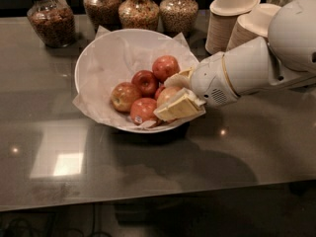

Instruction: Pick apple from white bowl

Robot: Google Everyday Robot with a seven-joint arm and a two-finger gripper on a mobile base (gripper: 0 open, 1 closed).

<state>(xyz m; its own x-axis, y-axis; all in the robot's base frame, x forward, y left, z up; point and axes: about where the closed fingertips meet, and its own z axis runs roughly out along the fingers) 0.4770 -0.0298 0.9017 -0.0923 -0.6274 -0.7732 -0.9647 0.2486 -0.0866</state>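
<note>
The white bowl [94, 58], lined with crinkled paper, stands on the dark table and holds several apples. The pale yellow-gold apple [167, 94] lies at the bowl's right side. My gripper [165, 98] reaches in over the right rim. One cream finger [178, 107] lies in front of that apple and the other [178, 78] behind it, both close against it. The apple rests among the others in the bowl. The white arm [247, 70] hides the bowl's right rim.
Other apples in the bowl: a red one [166, 67] at the back, a small dark-red one [145, 81], one at the left [123, 96], one with a sticker [143, 111]. Glass jars [49, 19] [139, 9] and stacked paper bowls [232, 14] stand behind.
</note>
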